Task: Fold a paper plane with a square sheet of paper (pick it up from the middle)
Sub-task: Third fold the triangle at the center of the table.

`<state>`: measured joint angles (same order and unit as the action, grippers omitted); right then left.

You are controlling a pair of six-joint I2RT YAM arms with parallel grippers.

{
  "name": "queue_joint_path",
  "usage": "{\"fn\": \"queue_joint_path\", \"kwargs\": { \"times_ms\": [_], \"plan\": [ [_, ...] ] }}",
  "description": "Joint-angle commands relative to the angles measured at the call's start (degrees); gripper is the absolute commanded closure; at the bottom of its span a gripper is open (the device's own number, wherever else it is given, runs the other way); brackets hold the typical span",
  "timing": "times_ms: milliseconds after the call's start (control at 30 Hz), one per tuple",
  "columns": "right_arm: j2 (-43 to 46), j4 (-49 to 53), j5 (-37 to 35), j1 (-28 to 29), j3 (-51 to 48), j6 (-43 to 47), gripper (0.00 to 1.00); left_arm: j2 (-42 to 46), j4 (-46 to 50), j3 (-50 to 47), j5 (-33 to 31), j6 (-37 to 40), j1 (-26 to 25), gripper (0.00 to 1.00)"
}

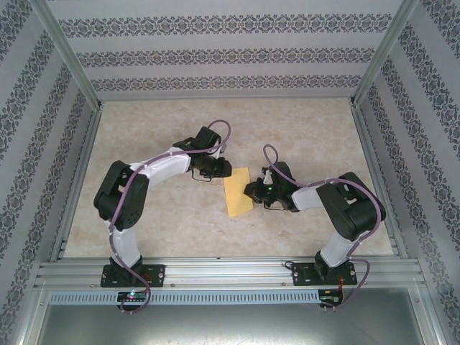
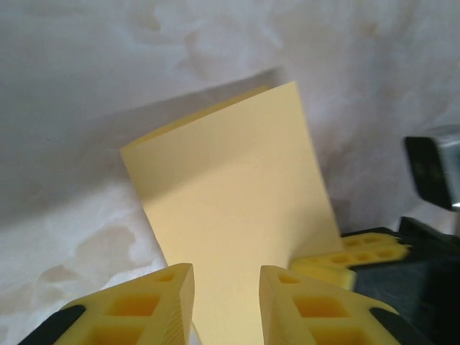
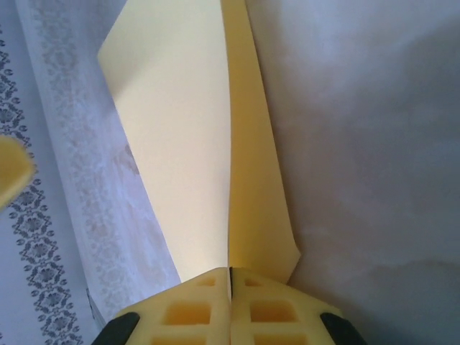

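so, at left we see left gripper (image 2: 226,279) with jaws apart, paper sheet (image 2: 237,208) running beneath ribbed yellow fingers (image 2: 169,298); contact unclear to us. sheet thin, matte yellow, folded to narrow rectangle, lying mid marbled table (image 1: 302,129). right gripper (image 3: 230,272) pinched tight on sheet edge, one layer lifted, far corners cut off.

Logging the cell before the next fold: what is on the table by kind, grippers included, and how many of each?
yellow paper sheet: 1, folded
grippers: 2, the left gripper open above the sheet, the right gripper shut on it
Total: 3
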<state>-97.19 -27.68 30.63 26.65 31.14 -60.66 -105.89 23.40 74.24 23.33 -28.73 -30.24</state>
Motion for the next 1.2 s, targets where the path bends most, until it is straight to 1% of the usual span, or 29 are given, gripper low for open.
{"fn": "queue_joint_path", "kwargs": {
  "times_ms": [0,100,200,300,333,367,400,567,700,833,967,1167],
  "plan": [
    [3.39,-3.17,-6.14,2.43,-1.64,-4.8,0.94,4.72,2.42,-2.93,-4.37,2.47,-1.6,0.67],
    [5.83,-3.6,-11.23,4.1,-3.72,-7.92,0.94,8.06,2.37,-6.18,-6.23,3.22,-3.23,0.64],
    [7.65,-3.01,-12.75,5.23,-4.26,-8.77,0.91,10.51,2.43,-8.82,-8.24,4.99,-5.89,0.62],
    [8.33,-2.33,-11.33,5.16,-3.64,-8.04,0.86,12.2,3.94,-10.2,-10.53,7.21,-8.97,0.58],
    [8.28,-2.37,-10.89,5.01,-3.54,-7.82,0.83,12.62,4.42,-10.39,-11.52,7.73,-9.91,0.58],
    [8.18,-2.31,-10.09,4.8,-3.22,-7.43,0.79,13.12,4.8,-10.66,-12.56,8.19,-11.11,0.57],
    [7.8,-2.2,-9.08,4.53,-2.81,-7.28,0.77,13.6,5.18,-10.86,-13.62,8.58,-12.24,0.55],
    [6.58,-2.19,-5.46,3.75,-1.27,-6.04,0.76,14.68,5.28,-11.96,-16.37,11.02,-17.72,0.5],
    [5.14,-1.41,-2.06,1.73,-0.34,-4.01,0.73,13.56,5.08,-11.89,-18.09,12.17,-22.92,0.47],
    [2.38,-1.57,3.13,0.03,1.5,-2.08,0.74,10.88,6.09,-9.65,-22.21,12.91,-26.58,0.45],
    [0.11,-1.19,6.48,-0.72,3.5,-0.61,0.79,9.3,7.05,-8.41,-25.35,13.4,-28.91,0.44],
    [-1.5,-0.79,6.46,-0.9,3.93,-0.85,0.85,11.62,5.11,-10.85,-29.46,11.5,-29.18,0.41]
  ]
}}
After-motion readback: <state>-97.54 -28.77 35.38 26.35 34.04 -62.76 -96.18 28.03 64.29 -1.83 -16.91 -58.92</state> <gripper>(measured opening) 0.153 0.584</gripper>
